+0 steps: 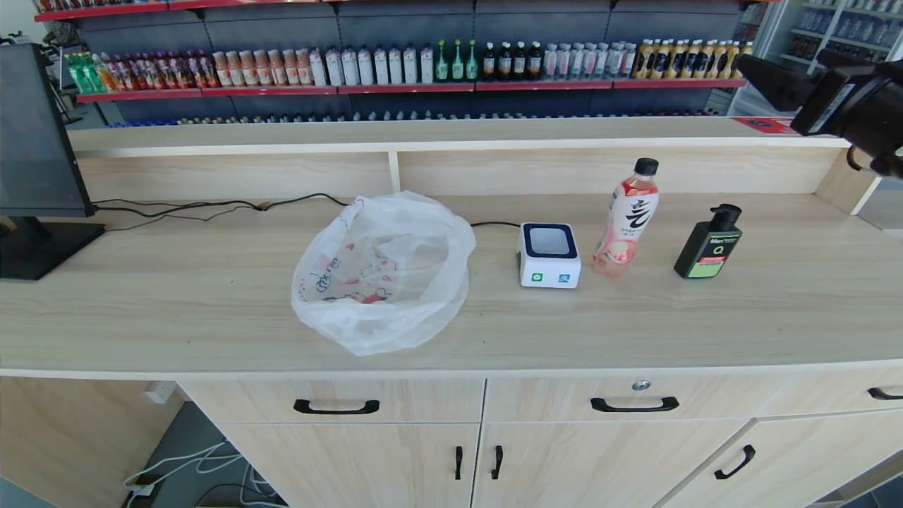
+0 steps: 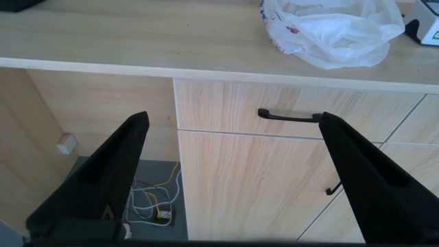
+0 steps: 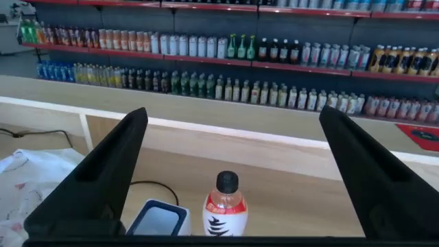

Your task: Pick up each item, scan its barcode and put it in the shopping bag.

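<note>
A crumpled white shopping bag [image 1: 384, 271] lies on the wooden counter [image 1: 141, 296]. To its right sit a white barcode scanner [image 1: 549, 255], a pink drink bottle [image 1: 628, 219] with a black cap, and a dark pump bottle [image 1: 709, 243], both upright. My right gripper [image 1: 753, 70] hangs open, high at the counter's front right; from its wrist I look down on the drink bottle [image 3: 224, 206], the scanner [image 3: 159, 219] and the bag [image 3: 27, 178]. My left gripper [image 2: 233, 118] is open and holds nothing, low in front of the drawers, with the bag [image 2: 329, 27] above it.
A dark monitor [image 1: 35, 141] stands at the counter's left end, with black cables [image 1: 211, 206] running along the back. A raised wooden ledge [image 1: 451, 134] borders the far side. Drawers with black handles [image 1: 336, 407] sit below. Store shelves of bottles [image 1: 395, 67] fill the background.
</note>
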### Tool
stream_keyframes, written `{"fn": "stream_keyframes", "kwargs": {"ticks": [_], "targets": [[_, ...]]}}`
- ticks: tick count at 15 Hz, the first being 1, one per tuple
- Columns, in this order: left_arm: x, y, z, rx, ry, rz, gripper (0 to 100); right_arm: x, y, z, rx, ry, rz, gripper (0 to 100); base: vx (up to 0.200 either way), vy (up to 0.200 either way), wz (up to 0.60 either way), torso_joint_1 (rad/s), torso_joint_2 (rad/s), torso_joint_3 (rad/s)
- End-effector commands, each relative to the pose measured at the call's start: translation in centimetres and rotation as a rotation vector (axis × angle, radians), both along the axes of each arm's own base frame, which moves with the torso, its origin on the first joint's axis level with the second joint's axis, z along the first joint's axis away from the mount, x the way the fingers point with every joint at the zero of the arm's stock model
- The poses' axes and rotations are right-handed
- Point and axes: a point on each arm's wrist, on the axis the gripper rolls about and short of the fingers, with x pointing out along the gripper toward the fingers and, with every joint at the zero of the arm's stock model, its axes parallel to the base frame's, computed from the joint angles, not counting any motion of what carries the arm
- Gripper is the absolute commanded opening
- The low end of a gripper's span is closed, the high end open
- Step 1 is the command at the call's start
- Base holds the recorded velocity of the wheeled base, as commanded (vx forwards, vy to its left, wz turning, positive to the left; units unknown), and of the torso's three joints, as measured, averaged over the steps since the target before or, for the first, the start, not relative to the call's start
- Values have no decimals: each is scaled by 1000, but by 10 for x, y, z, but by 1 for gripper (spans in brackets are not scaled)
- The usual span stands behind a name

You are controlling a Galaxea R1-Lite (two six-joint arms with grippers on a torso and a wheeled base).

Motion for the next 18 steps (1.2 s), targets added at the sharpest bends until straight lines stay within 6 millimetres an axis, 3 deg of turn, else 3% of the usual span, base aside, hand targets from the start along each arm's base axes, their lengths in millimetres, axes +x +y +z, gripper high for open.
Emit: {"fn": "stream_keyframes", "kwargs": {"ticks": [1, 5, 8, 18], "targets": [[0, 0, 0, 0, -2, 0, 100, 82, 11, -59, 11, 60, 14, 100, 0, 0, 0, 0, 0, 0], [0, 0, 0, 2, -3, 0, 100, 105, 40, -88, 29, 58, 79, 100, 0, 0, 0, 0, 0, 0], [0, 0, 0, 2, 0, 0, 100, 118, 42, -110, 34, 77, 53, 100, 0, 0, 0, 0, 0, 0], [0, 0, 0, 0, -2, 0, 100, 135, 32, -143, 38, 145, -23, 100, 0, 0, 0, 0, 0, 0]]}}
